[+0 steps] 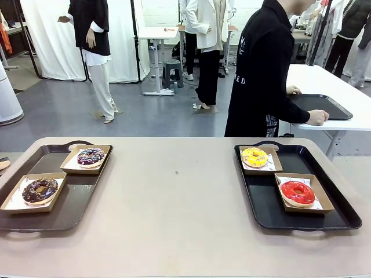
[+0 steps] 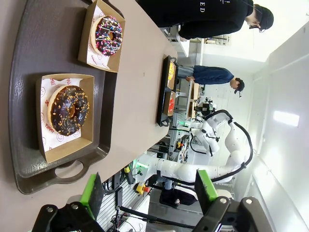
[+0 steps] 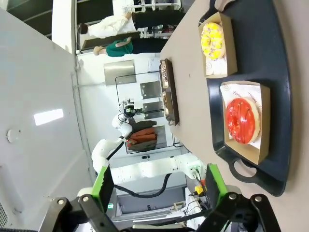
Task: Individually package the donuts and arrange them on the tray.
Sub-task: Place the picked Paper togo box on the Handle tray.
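Observation:
Four donuts lie in open kraft boxes on two trays. The dark left tray [image 1: 75,200] carries the chocolate donut [image 1: 39,190] and the purple-black sprinkled donut [image 1: 90,156]. On the black right tray [image 1: 261,200] are the yellow donut [image 1: 254,157] and the glossy red donut [image 1: 297,191]. My left gripper [image 2: 149,191] is open and empty, hanging off the tray's near handle, with the chocolate donut [image 2: 70,109] and the sprinkled donut [image 2: 108,35] ahead of it. My right gripper [image 3: 159,183] is also open and empty, short of the red donut [image 3: 243,121] and the yellow donut [image 3: 213,40].
The beige table [image 1: 174,202] is bare between the trays. A person in black [image 1: 261,63] stands at the far side, turned toward a white side table, hands on another black tray [image 1: 322,106]. The right arm [image 2: 193,169] shows far off in the left wrist view.

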{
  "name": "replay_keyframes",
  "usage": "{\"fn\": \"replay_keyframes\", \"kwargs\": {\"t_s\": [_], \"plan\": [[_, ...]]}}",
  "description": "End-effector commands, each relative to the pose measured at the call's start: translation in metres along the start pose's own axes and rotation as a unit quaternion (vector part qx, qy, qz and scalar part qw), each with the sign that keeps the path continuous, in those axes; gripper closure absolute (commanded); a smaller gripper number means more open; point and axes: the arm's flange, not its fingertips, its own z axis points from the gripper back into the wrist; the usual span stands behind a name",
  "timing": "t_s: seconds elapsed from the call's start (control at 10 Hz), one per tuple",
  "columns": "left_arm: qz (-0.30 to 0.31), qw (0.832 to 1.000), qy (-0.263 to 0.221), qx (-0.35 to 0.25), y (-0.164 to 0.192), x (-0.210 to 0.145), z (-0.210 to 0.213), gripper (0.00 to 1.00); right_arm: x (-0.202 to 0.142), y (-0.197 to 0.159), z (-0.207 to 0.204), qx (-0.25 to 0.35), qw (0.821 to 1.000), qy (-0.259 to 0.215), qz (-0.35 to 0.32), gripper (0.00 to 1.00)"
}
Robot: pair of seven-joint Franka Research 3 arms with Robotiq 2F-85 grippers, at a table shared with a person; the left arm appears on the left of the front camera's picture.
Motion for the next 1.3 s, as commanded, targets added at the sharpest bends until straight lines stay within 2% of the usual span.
{"fn": "replay_keyframes", "kwargs": {"t_s": [0.0, 1.2], "plan": [[0.003, 1.000, -0.002, 0.000, -0.0021, -0.0009, 0.0017, 0.00, -0.0020, -0.0090, 0.0019, 0.016, 1.000, 0.007, -0.011, 0.00], [0.003, 1.000, -0.002, 0.000, -0.0021, -0.0009, 0.0017, 0.00, -0.0020, -0.0090, 0.0019, 0.016, 1.000, 0.007, -0.011, 0.00]]}}
